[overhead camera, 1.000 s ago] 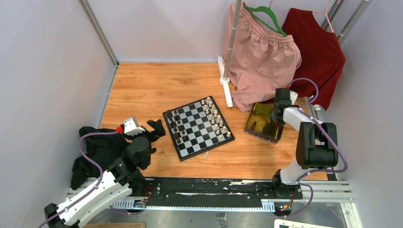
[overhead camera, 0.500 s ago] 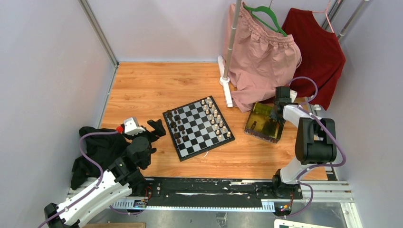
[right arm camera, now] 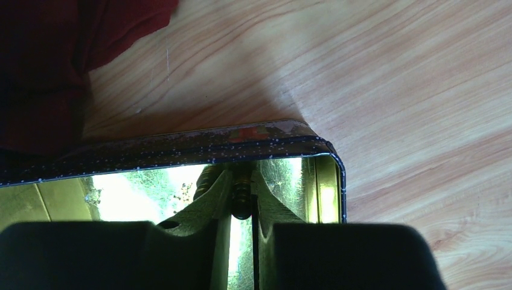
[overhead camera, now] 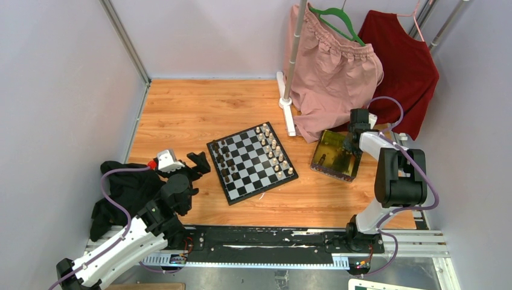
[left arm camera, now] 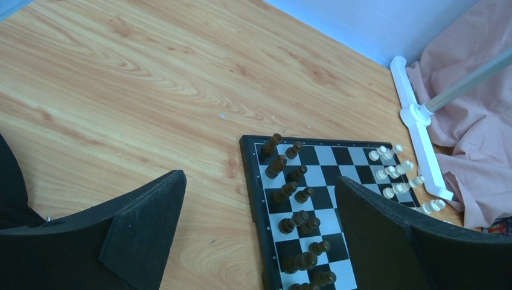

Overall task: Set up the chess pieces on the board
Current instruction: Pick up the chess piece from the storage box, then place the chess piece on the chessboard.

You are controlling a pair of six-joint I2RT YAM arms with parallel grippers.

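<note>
The right gripper (right arm camera: 241, 212) is down inside the gold tray (right arm camera: 181, 150), its fingers drawn close on one dark chess piece (right arm camera: 241, 192). The tray sits on the counter (overhead camera: 193, 115), near the right of the board (overhead camera: 253, 164). More dark chess pieces (overhead camera: 223, 160) stand along the board's left side, cream pieces (overhead camera: 275, 148) along its right. The left gripper (left arm camera: 259, 184) hangs spread wide by the board's left edge.
</note>
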